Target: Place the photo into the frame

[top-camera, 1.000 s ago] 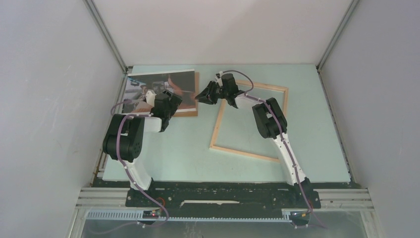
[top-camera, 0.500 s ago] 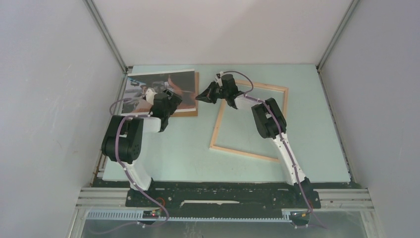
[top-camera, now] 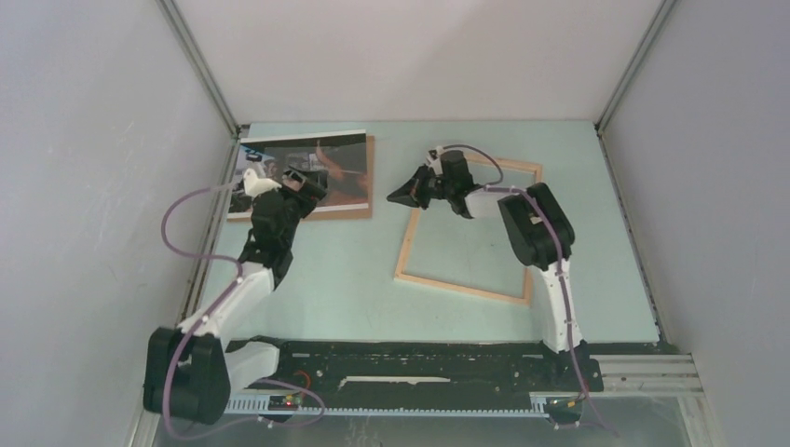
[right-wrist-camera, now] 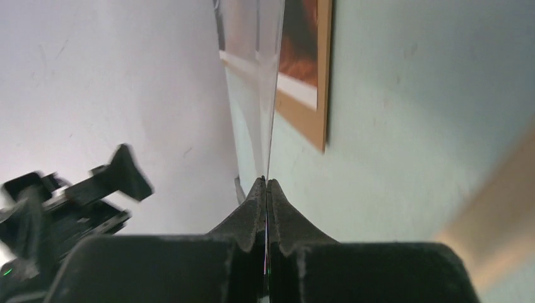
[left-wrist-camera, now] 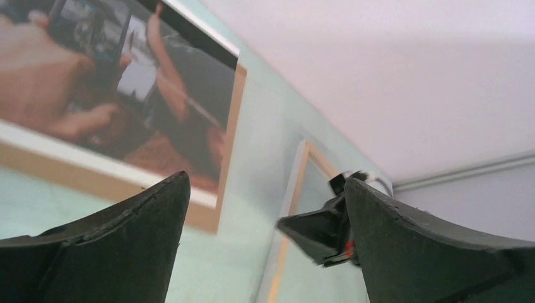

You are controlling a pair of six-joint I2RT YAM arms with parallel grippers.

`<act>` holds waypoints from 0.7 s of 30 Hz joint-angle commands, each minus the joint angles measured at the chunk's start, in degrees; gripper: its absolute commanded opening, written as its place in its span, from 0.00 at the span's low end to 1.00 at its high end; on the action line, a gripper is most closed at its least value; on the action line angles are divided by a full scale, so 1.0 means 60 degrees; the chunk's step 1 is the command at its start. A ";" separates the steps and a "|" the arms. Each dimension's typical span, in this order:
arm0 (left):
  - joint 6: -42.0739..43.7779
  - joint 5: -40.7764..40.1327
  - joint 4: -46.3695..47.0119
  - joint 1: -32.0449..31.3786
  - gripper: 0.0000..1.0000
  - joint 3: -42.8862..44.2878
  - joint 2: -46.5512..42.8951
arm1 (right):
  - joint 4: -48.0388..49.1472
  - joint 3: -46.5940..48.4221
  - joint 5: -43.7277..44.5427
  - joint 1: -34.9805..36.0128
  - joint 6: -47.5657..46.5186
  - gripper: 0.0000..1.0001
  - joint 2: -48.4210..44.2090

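The photo [top-camera: 340, 168] [left-wrist-camera: 94, 82] lies face up on a brown backing board [top-camera: 370, 191] at the back left. The light wooden frame [top-camera: 461, 289] [left-wrist-camera: 296, 183] lies flat to its right. My left gripper [top-camera: 303, 182] [left-wrist-camera: 266, 178] hovers over the photo's near edge, open, with nothing between its fingers. Between the board and the frame's left rail, my right gripper [top-camera: 395, 196] [right-wrist-camera: 266, 181] is shut on a thin glossy sheet [right-wrist-camera: 268, 95]. The sheet shows edge-on and looks clear. It runs from the jaws toward the photo [right-wrist-camera: 299, 38].
The teal table mat [top-camera: 335, 279] is closed in by white walls on three sides. A metal rail [top-camera: 196, 279] runs along its left edge. The black mounting bar of the arm bases [top-camera: 419, 358] lies at the near edge.
My right gripper has shut and shifted right and nearer, off the board's edge toward the frame's corner. The left arm has risen, its gripper still open.
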 commanded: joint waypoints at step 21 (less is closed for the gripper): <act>0.0605 0.2869 -0.2762 -0.0051 1.00 -0.2050 -0.2965 | -0.4160 -0.6967 -0.2715 -0.3669 -0.5596 0.03 -0.5720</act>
